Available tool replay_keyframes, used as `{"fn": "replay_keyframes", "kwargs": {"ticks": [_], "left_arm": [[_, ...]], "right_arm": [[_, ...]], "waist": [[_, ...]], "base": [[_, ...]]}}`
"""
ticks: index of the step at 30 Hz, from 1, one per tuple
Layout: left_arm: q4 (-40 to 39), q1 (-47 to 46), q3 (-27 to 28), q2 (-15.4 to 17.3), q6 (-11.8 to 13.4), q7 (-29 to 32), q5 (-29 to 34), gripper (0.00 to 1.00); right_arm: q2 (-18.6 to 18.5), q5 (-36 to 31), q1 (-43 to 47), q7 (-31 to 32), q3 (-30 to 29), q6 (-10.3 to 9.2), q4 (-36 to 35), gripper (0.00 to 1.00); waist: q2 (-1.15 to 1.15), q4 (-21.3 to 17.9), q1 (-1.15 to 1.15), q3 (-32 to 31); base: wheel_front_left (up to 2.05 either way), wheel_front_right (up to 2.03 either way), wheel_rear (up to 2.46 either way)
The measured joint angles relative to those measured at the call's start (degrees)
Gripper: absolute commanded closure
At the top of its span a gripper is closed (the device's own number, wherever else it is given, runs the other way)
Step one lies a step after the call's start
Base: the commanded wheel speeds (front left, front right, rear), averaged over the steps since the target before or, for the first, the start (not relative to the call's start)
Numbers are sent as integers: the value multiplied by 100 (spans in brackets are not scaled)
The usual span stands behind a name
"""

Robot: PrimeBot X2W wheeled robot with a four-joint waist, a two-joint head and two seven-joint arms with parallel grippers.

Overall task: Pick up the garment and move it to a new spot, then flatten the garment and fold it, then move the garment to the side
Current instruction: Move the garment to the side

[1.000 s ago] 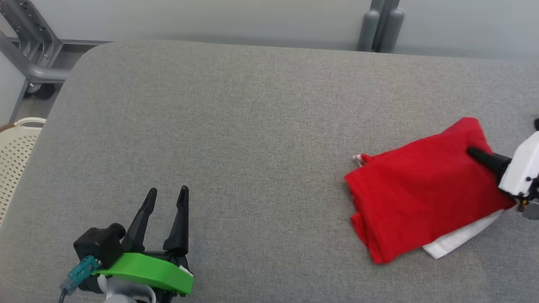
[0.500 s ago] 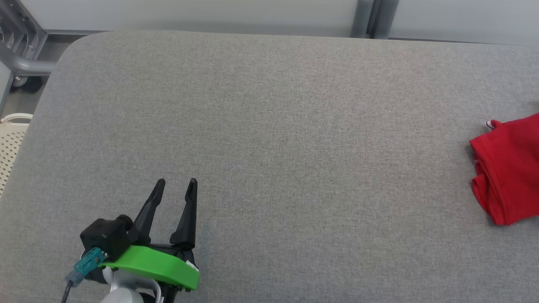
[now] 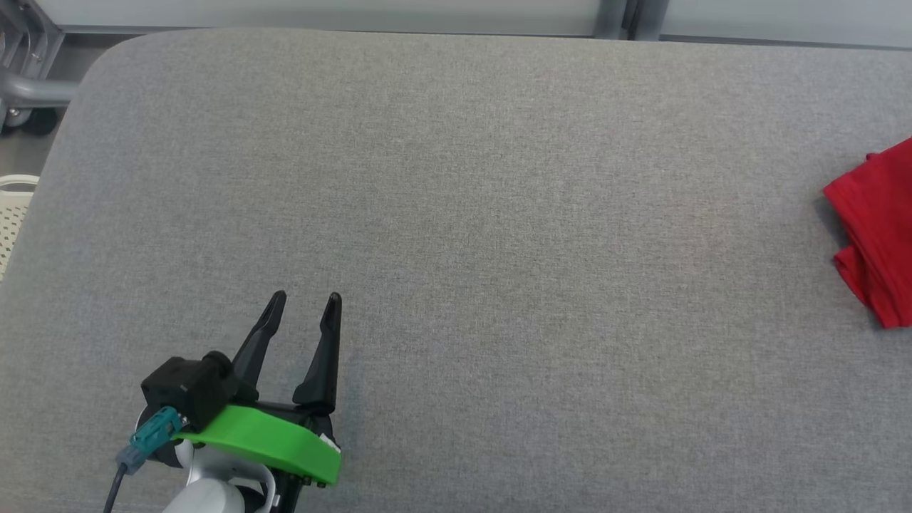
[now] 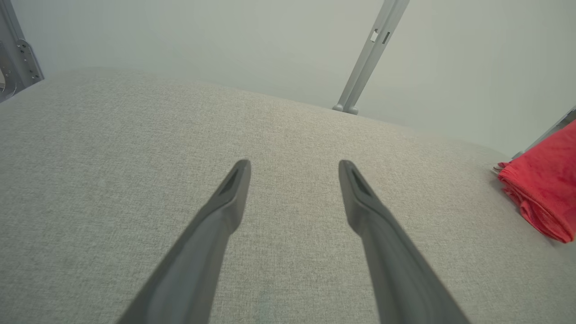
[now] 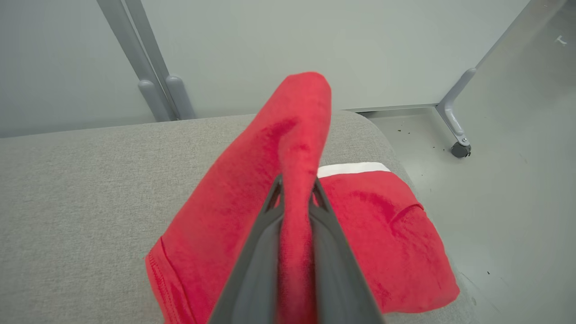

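In the right wrist view, a raised fold of the red garment (image 5: 252,216) is seen pinched between the two dark fingers of the right gripper (image 5: 297,182), whose jaws are pressed in on the cloth from both sides. The fold is lifted above the fingertips, while the rest of the garment is spread on the grey padded table (image 5: 67,202) beside its rounded corner. A white band (image 5: 353,169) is exposed at the garment's far edge in that view. In the head view the garment is cut by the right border, so just a red, layered portion is given there, at the table's right end. The left gripper (image 3: 306,298) is shown at the lower left of the head view, its jaws spread with nothing held, over bare table and well apart from the garment. A green bracket (image 3: 263,445) and a teal connector (image 3: 153,431) are carried at its wrist. The same gap between the fingers is given by the left wrist view, where the garment's folded side is caught at the right edge. What lies just past the right fingertips is hidden by the raised fold. Around the table, a grey upright post (image 4: 369,54) is seen against the pale wall, a cream perforated basket (image 3: 11,214) at the head view's left edge, and a caster (image 5: 460,150) on the floor (image 5: 517,202) past the table's corner.
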Motion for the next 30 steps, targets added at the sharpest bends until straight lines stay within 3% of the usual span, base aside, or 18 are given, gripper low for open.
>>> {"fn": "replay_keyframes", "kwargs": {"ticks": [15,16,17,18,24,30], "left_arm": [[-209,-109,31,172,140,155,64,0],[-227,-119,42,187,145,175,75,0],[-246,-121,47,202,155,176,88,0],[-261,-127,48,210,168,187,94,0],[-313,-203,49,207,201,218,96,0],[-318,-236,73,202,227,204,96,0]], "right_arm": [[-275,-336,-422,-701,-695,0,870,100],[-282,-441,-432,-810,-766,0,935,64],[-286,-608,-434,-970,-851,0,999,19],[-290,-734,-444,-1113,-922,0,1053,0],[-82,-1333,-667,-1960,-1168,0,1382,0],[35,-1329,-800,-2664,-743,0,1536,0]], "waist": [[0,-158,0,397],[0,-174,0,428],[0,-192,0,459],[0,-212,0,487],[0,-373,0,585],[0,-561,0,605]], "base": [[0,0,0],[0,0,0],[0,0,0],[0,0,0],[0,0,0],[0,0,0]]}}
